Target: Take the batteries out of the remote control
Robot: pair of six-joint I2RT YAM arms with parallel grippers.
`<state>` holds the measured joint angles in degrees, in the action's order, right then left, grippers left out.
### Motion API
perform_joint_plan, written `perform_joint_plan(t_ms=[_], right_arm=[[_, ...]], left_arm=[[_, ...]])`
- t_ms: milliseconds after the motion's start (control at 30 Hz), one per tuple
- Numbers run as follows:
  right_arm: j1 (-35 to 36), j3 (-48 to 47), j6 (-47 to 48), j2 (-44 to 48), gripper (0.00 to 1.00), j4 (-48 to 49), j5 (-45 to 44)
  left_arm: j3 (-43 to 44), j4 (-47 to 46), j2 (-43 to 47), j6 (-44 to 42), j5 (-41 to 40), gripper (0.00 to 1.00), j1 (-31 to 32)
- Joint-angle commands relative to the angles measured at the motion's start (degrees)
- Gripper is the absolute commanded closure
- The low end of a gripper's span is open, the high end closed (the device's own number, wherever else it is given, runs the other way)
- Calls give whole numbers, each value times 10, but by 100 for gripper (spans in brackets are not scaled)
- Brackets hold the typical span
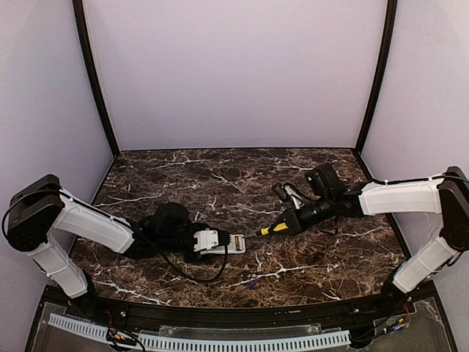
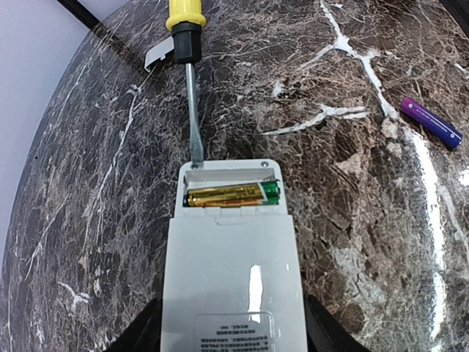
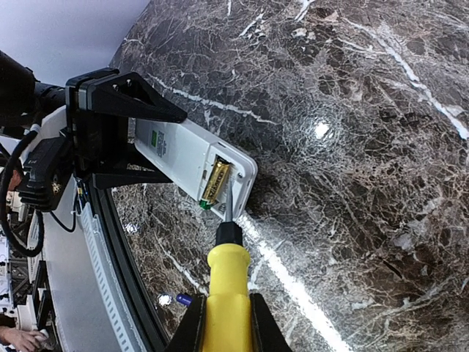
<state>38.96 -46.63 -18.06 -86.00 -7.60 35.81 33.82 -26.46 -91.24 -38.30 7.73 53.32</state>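
Near the middle of the marbled worktop (image 1: 308, 257), slightly toward 7 o'clock in the top view, the remote control (image 1: 233, 243) lies back-up with its battery bay open at the end that faces 3 o'clock. A gold-and-green battery (image 2: 233, 194) sits crosswise in that bay, seated low behind the end wall. A second one, the purple battery (image 2: 431, 122), lies loose on the stone, well apart from the remote – at about 2 o'clock of it in the left wrist view, at 5 o'clock in the top view. The left end effector (image 2: 231, 334) is clamped on the remote control, one black finger against each long side of the body. From the 12 o'clock side of the left wrist view a screwdriver (image 2: 192, 95) with a yellow handle reaches in, and the tip of its shaft meets the remote's end rim at the bay's 11 o'clock corner. The right end effector (image 3: 227, 326) is closed tight around that yellow handle. Just beside the handle's black collar, at its 9 o'clock in the left wrist view, a small pale flat piece (image 2: 159, 53) shows against the worktop – what it is cannot be told.
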Motion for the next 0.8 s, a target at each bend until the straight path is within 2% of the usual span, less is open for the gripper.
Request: perform_joint_plan(t_ms=[0,267,767], right_arm=[[-4,9,4,14,100,-5,-7],[-4,8,-5,-19,100,26,30],[-4,2,-12,-50,100,61,43]], left_arm=[[19,7,-2,11,18,100,3],[22,6,-6,13,20,100,2],[28,12,-16,17,34,100,3]])
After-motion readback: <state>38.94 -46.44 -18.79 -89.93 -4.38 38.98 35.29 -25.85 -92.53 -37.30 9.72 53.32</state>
